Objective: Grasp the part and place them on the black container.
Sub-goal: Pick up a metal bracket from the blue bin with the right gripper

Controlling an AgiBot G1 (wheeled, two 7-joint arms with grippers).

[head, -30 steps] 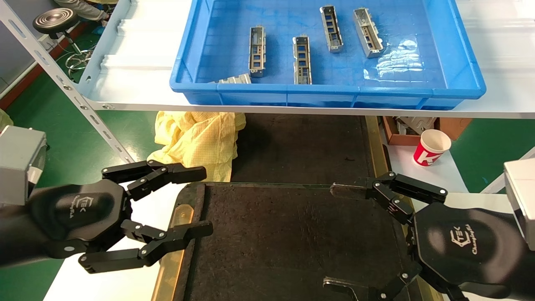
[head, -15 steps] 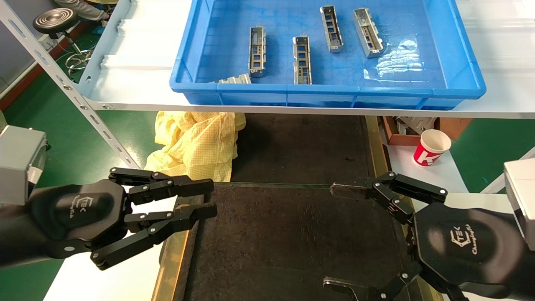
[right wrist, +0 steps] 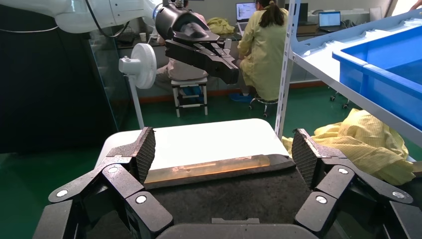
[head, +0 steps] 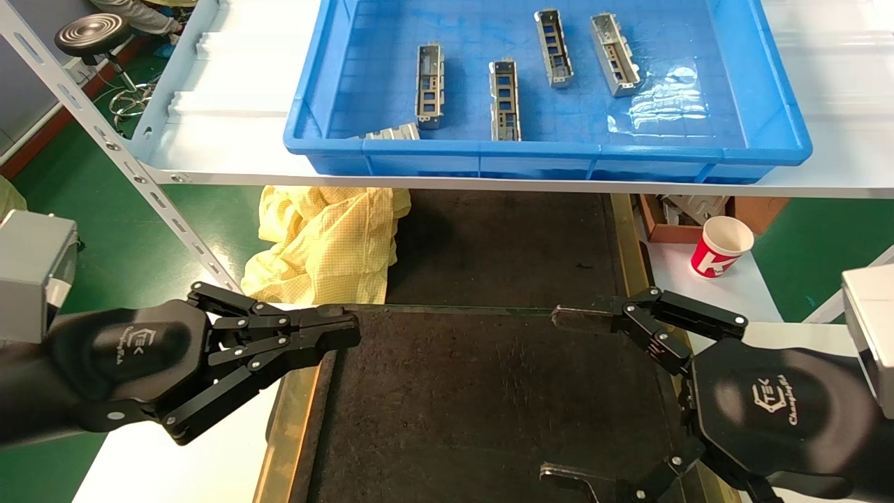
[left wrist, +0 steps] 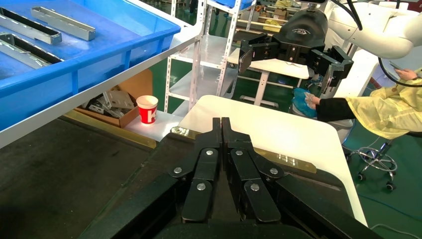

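Note:
Several silver-grey parts (head: 505, 99) lie apart in the blue crate (head: 768, 150) on the upper shelf; one (head: 391, 133) is half hidden behind its front wall. The black container (head: 475, 405), a flat felt-like tray with a brass strip (head: 286, 419), lies below with nothing on it. My left gripper (head: 346, 328) is shut and holds nothing, hovering over the tray's far-left corner. In the left wrist view its fingertips (left wrist: 221, 122) are pressed together. My right gripper (head: 555, 397) stands wide open over the tray's right side, and the right wrist view shows it (right wrist: 224, 149) with only tray between its pads.
A white shelf board (head: 230, 150) carries the crate, with a slanted metal upright (head: 140, 175) at the left. A yellow cloth (head: 328, 237) lies behind the tray's left corner. A red paper cup (head: 721, 246) and a cardboard box (head: 663, 227) stand at the right.
My left gripper's fingers have closed from wide open to shut, with nothing between them. The right arm and the parts have not moved.

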